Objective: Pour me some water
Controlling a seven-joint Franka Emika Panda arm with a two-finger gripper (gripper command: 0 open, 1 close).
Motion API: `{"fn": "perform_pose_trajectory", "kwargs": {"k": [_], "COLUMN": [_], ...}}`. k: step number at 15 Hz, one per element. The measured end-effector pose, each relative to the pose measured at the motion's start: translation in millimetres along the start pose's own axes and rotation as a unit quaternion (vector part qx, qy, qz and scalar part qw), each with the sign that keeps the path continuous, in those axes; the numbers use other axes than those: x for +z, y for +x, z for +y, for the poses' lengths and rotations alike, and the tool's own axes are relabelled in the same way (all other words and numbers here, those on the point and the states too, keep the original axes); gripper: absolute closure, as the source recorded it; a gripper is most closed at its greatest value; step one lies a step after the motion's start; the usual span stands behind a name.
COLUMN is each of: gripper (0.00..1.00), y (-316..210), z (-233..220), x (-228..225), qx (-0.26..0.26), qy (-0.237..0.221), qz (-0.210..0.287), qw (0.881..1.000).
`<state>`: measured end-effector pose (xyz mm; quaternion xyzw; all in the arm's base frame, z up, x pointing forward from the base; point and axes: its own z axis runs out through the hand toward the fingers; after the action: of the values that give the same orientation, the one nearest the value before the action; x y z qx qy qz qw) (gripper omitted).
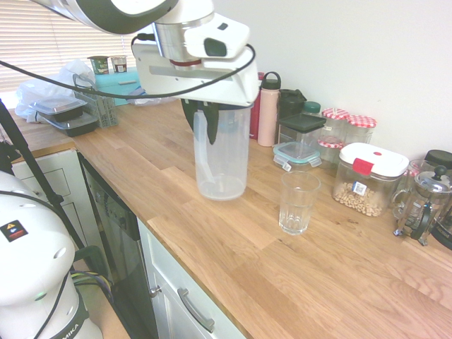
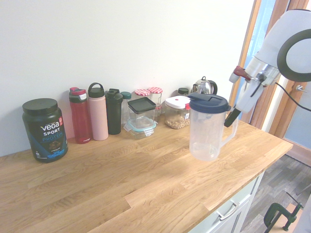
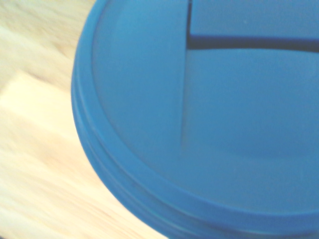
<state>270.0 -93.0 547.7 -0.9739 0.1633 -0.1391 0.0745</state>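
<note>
second exterior view shows gripper (image 2: 232, 118) clamped on pitcher (image 2: 208, 127) handle; first shows the glass (image 1: 297, 202).

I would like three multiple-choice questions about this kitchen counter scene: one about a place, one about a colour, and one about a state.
1. Where is the drinking glass?
A. on the wooden counter, beside the pitcher
B. inside the pitcher
C. on the floor

2. What colour is the lid of the pitcher?
A. red
B. dark blue
C. white

3. What is the state of the pitcher?
A. lying on its side
B. standing alone on the counter
C. held upright above the counter by the hand

Answers:
1 A: it stands on the counter near the pitcher.
2 B: the wrist view shows it filling the picture in blue.
3 C: the hand grips its handle, base above the wood.
</note>
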Motion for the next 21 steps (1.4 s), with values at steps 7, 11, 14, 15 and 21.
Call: {"fn": "perform_pose_trajectory", "kwargs": {"k": [7,11,14,15,21], "gripper": [1.00,1.00,1.00,1.00,1.00], "y": [6,48,95,108,172], "z": [161,236,233,225,121], "x": [-24,-21,-17,-12,26], "qx": [-0.042,-0.049,-0.061,-0.069,-0.155], "qy": [0.034,-0.006,-0.041,-0.055,-0.187], "qz": [-0.018,-0.053,-0.081,-0.092,-0.150], "qw": [0.998,0.997,0.994,0.992,0.958]}}
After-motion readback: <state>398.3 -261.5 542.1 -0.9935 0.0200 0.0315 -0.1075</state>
